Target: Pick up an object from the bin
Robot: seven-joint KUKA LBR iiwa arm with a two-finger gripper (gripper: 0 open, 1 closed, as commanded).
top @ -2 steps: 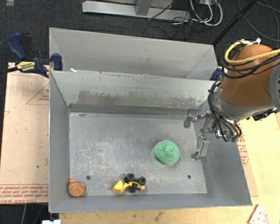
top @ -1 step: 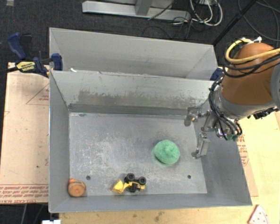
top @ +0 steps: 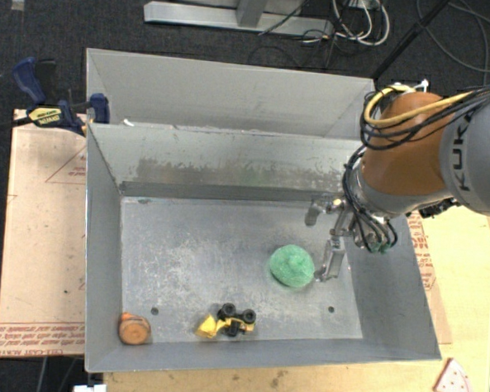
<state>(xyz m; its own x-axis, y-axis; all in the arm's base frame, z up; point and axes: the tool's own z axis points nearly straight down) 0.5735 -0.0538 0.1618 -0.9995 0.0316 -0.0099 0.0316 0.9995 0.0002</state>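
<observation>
My gripper [top: 322, 241] hangs low over the right half of the bin, open, with nothing between its fingers. One fingertip [top: 329, 269] stands right beside a green, round, rough-surfaced ball [top: 292, 266], at the ball's right edge. The other fingertip [top: 314, 213] is up nearer the back wall. The ball lies on the bin floor, right of the middle.
A small yellow and black toy vehicle [top: 226, 322] lies near the front wall. An orange-brown round piece [top: 135, 329] sits in the front left corner. The arm with its orange cover and cables reaches in over the bin's right wall.
</observation>
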